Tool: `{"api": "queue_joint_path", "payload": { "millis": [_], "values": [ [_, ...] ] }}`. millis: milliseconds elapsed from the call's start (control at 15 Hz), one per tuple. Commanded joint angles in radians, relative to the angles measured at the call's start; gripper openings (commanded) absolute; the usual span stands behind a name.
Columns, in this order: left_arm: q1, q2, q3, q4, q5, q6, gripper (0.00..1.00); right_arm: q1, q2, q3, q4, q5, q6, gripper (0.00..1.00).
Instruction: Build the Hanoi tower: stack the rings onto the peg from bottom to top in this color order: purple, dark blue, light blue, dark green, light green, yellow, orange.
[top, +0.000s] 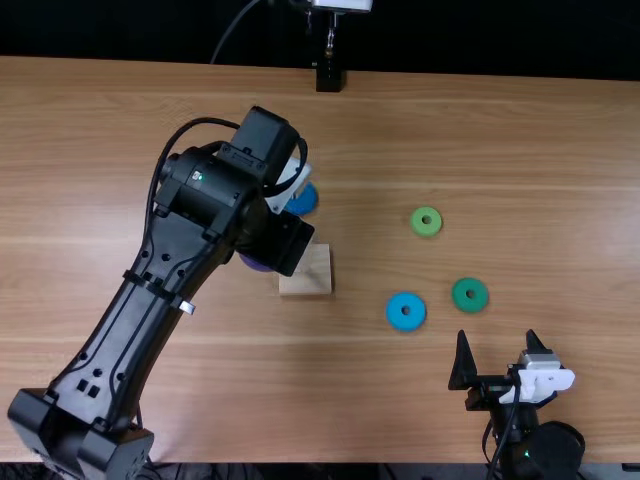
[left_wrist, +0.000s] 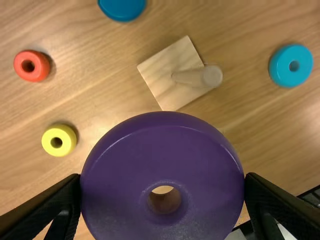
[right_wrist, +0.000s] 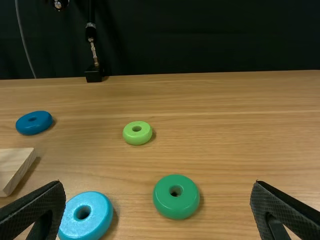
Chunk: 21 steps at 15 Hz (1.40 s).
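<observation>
My left claw (top: 282, 243) grips the purple ring (left_wrist: 117, 170) above the table (top: 520, 140), near the peg (left_wrist: 212, 76); my right claw (top: 497, 338) is spread wide near the dark green ring (right_wrist: 176, 206)

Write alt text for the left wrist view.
The left gripper grips the purple ring between its two fingers over a wooden table. Beyond it stands a bare wooden peg on a square base, with dark blue, light blue, orange and yellow rings lying separately around it.
</observation>
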<state>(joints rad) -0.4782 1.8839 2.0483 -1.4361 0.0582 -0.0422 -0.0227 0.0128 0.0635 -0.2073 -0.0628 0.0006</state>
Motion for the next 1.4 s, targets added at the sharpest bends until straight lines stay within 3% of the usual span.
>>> {"api": "queue_joint_path", "payload": {
  "millis": [0, 200, 400, 1333],
  "values": [
    [-0.01, 0.035, 0.056, -0.003, 0.008, -0.013, 0.0, -0.013, -0.013, -0.048, -0.081, -0.015, -0.001, 1.0],
    [-0.022, 0.092, 0.11, -0.003, 0.023, -0.015, 0.0, -0.013, -0.013, -0.048, -0.081, -0.015, -0.001, 1.0],
    [-0.043, 0.13, 0.144, -0.002, 0.023, -0.054, 0.0, -0.013, -0.013, -0.048, -0.081, -0.015, -0.001, 1.0],
    [-0.071, 0.222, 0.253, 0.011, 0.025, -0.057, 0.0, -0.013, -0.013, -0.048, -0.081, -0.015, -0.001, 1.0]
  ]
}}
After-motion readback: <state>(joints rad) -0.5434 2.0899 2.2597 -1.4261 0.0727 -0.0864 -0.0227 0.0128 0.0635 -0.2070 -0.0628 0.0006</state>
